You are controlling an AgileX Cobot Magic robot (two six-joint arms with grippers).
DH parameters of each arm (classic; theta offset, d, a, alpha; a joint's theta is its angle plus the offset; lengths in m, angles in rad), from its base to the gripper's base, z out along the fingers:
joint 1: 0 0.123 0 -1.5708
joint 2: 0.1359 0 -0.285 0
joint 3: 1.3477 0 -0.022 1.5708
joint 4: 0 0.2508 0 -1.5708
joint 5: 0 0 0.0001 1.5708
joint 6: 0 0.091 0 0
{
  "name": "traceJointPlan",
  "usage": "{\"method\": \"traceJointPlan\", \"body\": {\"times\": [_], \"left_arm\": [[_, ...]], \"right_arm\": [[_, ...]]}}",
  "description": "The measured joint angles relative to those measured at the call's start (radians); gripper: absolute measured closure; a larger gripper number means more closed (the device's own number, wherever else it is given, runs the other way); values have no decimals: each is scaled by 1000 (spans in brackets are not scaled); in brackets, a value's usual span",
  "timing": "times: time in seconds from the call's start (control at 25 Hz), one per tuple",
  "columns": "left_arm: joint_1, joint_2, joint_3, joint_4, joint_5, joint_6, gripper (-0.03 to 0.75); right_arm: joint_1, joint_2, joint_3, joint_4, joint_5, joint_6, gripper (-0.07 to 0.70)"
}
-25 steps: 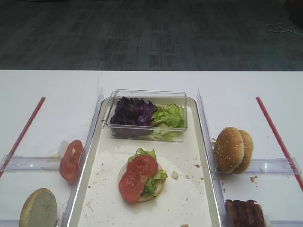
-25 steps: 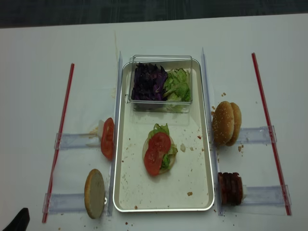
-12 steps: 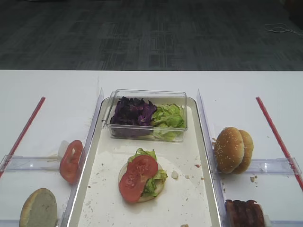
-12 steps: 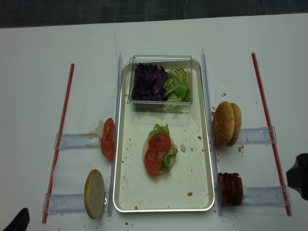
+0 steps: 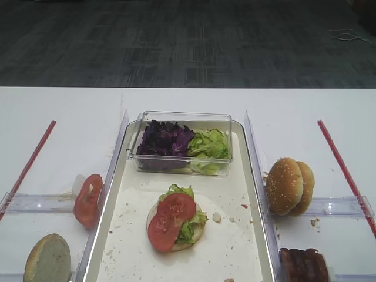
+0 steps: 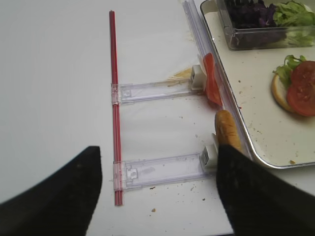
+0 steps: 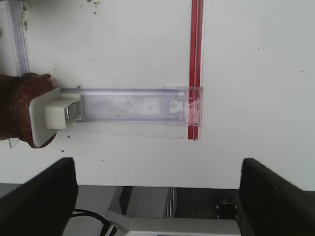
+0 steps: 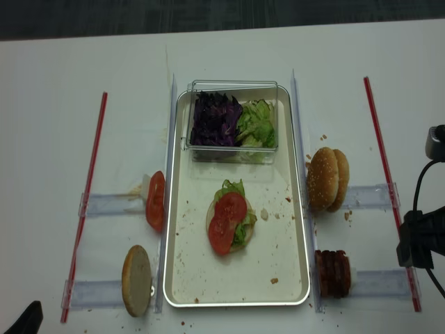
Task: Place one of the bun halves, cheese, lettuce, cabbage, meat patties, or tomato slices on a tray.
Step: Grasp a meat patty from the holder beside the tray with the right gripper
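The cream tray (image 8: 278, 240) holds a bun base topped with lettuce (image 8: 233, 188) and two tomato slices (image 8: 227, 219). Left of the tray, one tomato slice (image 8: 155, 200) and a bun half (image 8: 137, 280) stand on edge in clear racks. On the right stand two bun halves (image 8: 327, 179) and a stack of meat patties (image 8: 332, 273). My right gripper (image 7: 157, 196) is open and empty over the table's front edge, right of the meat patties (image 7: 17, 108). Near the bun half (image 6: 227, 130), my left gripper (image 6: 157, 196) is open and empty. No cheese is in view.
A clear plastic box (image 8: 233, 87) at the tray's far end holds purple cabbage (image 8: 215, 120) and green lettuce (image 8: 256, 124). Red strips (image 8: 381, 139) (image 8: 87, 188) run along both sides. My right arm (image 8: 417, 240) hangs over the right strip. Crumbs dot the tray.
My right arm has come into the overhead view from the right edge and moved in toward the patty rack. The left gripper and the food have not moved.
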Motion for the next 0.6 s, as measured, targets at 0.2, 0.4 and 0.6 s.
{"method": "traceJointPlan", "body": {"times": [0.2,0.4,0.6], "left_arm": [[0,0,0,0,0,0,225],[0,0,0,0,0,0,225],[0,0,0,0,0,0,225]], "right_arm": [[0,0,0,5,-10,21,-58],[0,0,0,5,12,15,-58],[0,0,0,11,30,15,-58]]}}
